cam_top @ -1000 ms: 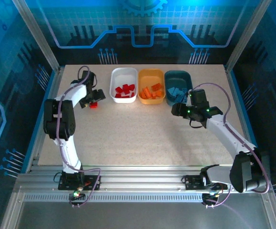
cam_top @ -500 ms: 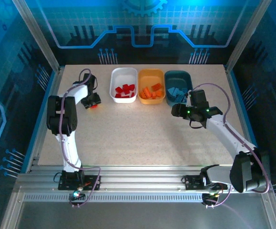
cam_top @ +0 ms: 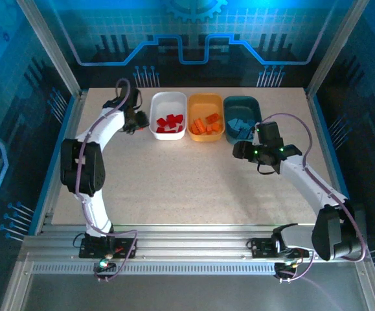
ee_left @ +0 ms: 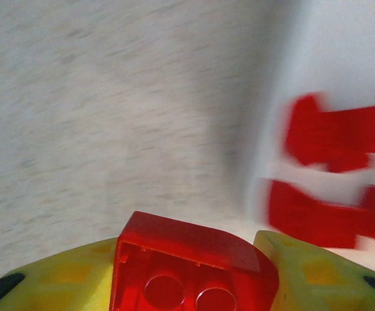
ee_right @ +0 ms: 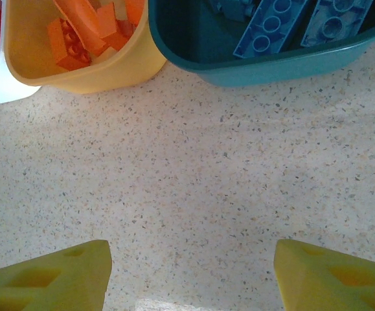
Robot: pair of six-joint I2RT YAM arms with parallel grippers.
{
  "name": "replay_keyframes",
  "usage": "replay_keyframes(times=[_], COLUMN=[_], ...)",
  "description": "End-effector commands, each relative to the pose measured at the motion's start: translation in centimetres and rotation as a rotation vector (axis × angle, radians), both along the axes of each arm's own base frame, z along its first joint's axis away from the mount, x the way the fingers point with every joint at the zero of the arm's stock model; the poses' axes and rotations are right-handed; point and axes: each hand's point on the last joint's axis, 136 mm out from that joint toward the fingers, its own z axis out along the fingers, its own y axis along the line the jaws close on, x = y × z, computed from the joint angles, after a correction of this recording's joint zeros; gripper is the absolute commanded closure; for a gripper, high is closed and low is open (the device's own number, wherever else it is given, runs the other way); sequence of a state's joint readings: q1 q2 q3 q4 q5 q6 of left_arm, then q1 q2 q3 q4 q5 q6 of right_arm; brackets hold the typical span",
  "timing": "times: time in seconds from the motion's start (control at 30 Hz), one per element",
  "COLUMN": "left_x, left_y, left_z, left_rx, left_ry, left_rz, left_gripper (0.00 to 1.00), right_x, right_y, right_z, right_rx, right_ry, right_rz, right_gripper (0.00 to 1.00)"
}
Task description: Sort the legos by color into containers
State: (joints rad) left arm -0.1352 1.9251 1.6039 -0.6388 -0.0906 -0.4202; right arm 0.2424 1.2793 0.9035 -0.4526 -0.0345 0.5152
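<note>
1. Starting nearest the arm bases, with the right gripper (ee_right: 190,275): spread wide, holding nothing, poised over bare speckled table (ee_right: 193,162).
2. Seen from its own wrist: yellow fingertips (ee_right: 77,272) in the two lower corners, well apart, pointing toward the tubs and short of their near walls.
3. Moving farther back and to the left, to the left gripper (cam_top: 137,122): just beside the left wall of the white tub (cam_top: 168,102), outside it.
4. Closed onto a single red lego (ee_left: 193,259), with yellow pads (ee_left: 304,278) pressed against its two sides and two round marks on the face toward the wrist camera.
5. Lifted clear of the table.
6. Inside the white tub: a cluster of red legos (cam_top: 170,123), lying toward its near end.
7. Next along the far row, right beside the white one: the yellow-orange tub (cam_top: 205,105), holding orange legos (cam_top: 206,123).
8. Last on the right, beside that: the dark teal tub (cam_top: 242,105), holding light blue legos (ee_right: 268,26), long studded plates among them.
</note>
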Motion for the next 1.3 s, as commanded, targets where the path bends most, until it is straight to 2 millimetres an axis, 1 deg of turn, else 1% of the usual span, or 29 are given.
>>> replay_keyframes(times=[0.0,0.1,0.23,0.4,0.43,0.57,0.63,0.7,0.73,0.8,0.87,0.9,0.97,1.03,1.1,1.13,1.17,1.2,1.23,1.27], left_x=[1.0,2.5,3.9,4.5,4.6,4.5,4.2,3.5,3.0,1.4,-0.8,-1.9,-4.7,-7.5,-10.3,-11.7,-13.0,-14.0,-14.8,-15.5], left_y=[-5.0,-6.9,-7.8,-8.0,-7.9,-7.8,-7.8,-7.7,-7.7,-7.3,-6.5,-5.9,-4.4,-2.3,-0.3,0.7,1.7,2.7,3.6,4.3], left_z=[1.8,2.2,2.4,3.4,3.6,5.4,6.5,7.9,8.8,10.3,12.0,12.6,13.6,14.3,15.2,15.6,16.0,16.0,16.1,16.1], left_rx=[-0.104,-0.142,-0.156,-0.153,-0.151,-0.142,-0.145,-0.148,-0.151,-0.159,-0.157,-0.150,-0.110,-0.042,0.034,0.075,0.092,0.086,0.074,0.062], left_ry=[-0.035,-0.039,-0.054,-0.082,-0.089,-0.123,-0.143,-0.166,-0.189,-0.236,-0.313,-0.345,-0.418,-0.467,-0.514,-0.547,-0.584,-0.613,-0.667,-0.726], left_rz=[-0.097,-0.124,-0.132,-0.141,-0.143,-0.151,-0.158,-0.166,-0.169,-0.166,-0.158,-0.148,-0.123,-0.065,-0.010,0.013,0.055,0.120,0.177,0.215], left_gripper=[0.55,0.54,0.51,0.31,0.24,0.06,0.05,0.03,0.01,0.01,0.01,0.01,0.01,0.01,0.01,0.01,0.01,0.01,0.01,0.01], right_x=[-0.1,-0.2,-0.4,-0.5,-0.5,-0.4,-0.3,-0.5,-0.5,-0.8,-1.2,-1.5,-2.2,-2.5,-2.5,-2.3,-1.9,-1.6,-1.4,-1.0], right_y=[0.7,0.6,0.3,0.2,0.3,0.4,0.3,0.4,0.4,0.5,0.9,1.2,1.5,0.1,-1.3,-1.6,-1.8,-1.9,-1.8,-2.0], right_z=[0.6,0.8,1.1,1.4,1.5,1.9,2.3,2.7,3.2,4.3,6.4,7.6,10.6,12.7,14.3,14.9,16.0,15.5,15.8,15.7], right_rx=[-0.002,-0.007,-0.017,-0.024,-0.023,-0.019,-0.018,-0.019,-0.018,-0.009,0.015,0.028,0.020,-0.102,-0.134,-0.128,-0.126,-0.157,-0.188,-0.224], right_ry=[-0.007,-0.008,-0.014,-0.018,-0.019,-0.026,-0.033,-0.043,-0.055,-0.093,-0.175,-0.226,-0.356,-0.459,-0.530,-0.572,-0.626,-0.641,-0.656,-0.652], right_rz=[0.024,0.025,0.023,0.029,0.029,0.027,0.024,0.027,0.028,0.036,0.053,0.070,0.082,0.007,-0.118,-0.154,-0.177,-0.168,-0.152,-0.150], right_gripper=[0.32,0.32,0.32,0.31,0.31,0.31,0.31,0.31,0.31,0.30,0.28,0.27,0.22,0.01,0.00,0.00,0.00,0.00,0.00,0.00])
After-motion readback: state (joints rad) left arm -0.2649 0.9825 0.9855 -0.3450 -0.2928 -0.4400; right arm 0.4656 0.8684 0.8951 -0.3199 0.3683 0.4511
